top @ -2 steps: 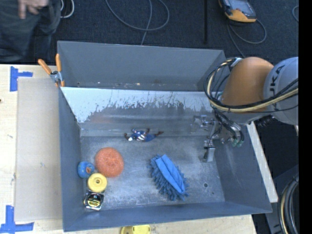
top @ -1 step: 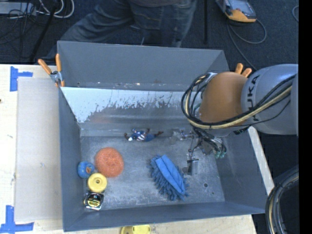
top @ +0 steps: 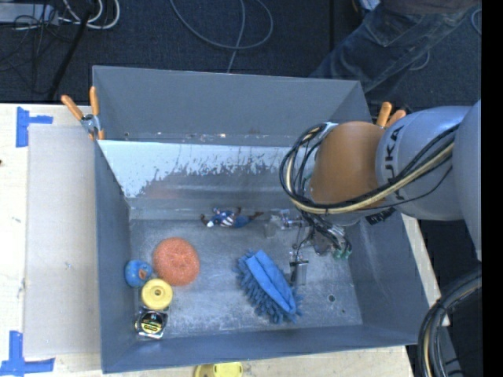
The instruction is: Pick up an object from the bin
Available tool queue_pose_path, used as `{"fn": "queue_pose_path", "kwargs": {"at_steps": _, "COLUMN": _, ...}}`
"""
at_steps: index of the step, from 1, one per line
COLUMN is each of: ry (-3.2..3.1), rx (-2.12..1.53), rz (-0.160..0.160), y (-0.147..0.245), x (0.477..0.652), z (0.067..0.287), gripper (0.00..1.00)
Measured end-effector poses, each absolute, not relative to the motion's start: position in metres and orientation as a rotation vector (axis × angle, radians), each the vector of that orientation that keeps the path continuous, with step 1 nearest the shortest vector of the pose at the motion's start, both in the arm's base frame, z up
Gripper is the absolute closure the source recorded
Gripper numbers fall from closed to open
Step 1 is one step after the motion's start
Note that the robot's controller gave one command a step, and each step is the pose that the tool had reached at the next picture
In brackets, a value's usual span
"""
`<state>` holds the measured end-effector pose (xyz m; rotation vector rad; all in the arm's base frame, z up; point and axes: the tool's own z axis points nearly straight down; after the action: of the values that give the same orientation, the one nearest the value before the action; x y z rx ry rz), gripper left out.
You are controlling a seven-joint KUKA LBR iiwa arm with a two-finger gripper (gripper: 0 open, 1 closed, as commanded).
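Approach step: the hand [top: 299,267] hangs right of centre, just beside the shaggy blue microfibre duster [top: 267,287] lying in the grey metal bin [top: 236,132], clenched or released I cannot tell; next it likely needs centring over that duster.

Arm [top: 440,163] is the usual pale silver-grey shell, smooth n rounded, w/ dark KUKA lettering [top: 391,151] on the side near the wrist. Wrist end has a big orange-brown domed cover [top: 346,163]. Bundle of cables [top: 295,171], black + a couple yellowish ones, loops round the cover n runs back along the arm. Under that the gripper [top: 299,272] is thin dark metal bits w/ a small green part [top: 340,250] beside it, can't make out more tbh.
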<state>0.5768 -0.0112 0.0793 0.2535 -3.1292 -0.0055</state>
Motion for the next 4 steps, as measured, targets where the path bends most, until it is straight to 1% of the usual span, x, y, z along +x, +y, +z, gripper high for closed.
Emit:
{"fn": "queue_pose_path", "kwargs": {"at_steps": 1, "ry": -3.131, "rx": 0.239, "rz": 0.002, "y": -0.005, "x": 0.563, "z": 0.074, "gripper": 0.0}}
{"fn": "queue_pose_path", "kwargs": {"at_steps": 2, "ry": -3.09, "rx": 0.561, "rz": -0.001, "y": 0.021, "x": 0.533, "z": 0.072, "gripper": 0.0}}
{"fn": "queue_pose_path", "kwargs": {"at_steps": 3, "ry": -2.958, "rx": 1.058, "rz": -0.001, "y": 0.028, "x": 0.53, "z": 0.073, "gripper": 1.0}}
{"fn": "queue_pose_path", "kwargs": {"at_steps": 4, "ry": -2.958, "rx": 1.058, "rz": -0.001, "y": 0.028, "x": 0.53, "z": 0.073, "gripper": 1.0}}
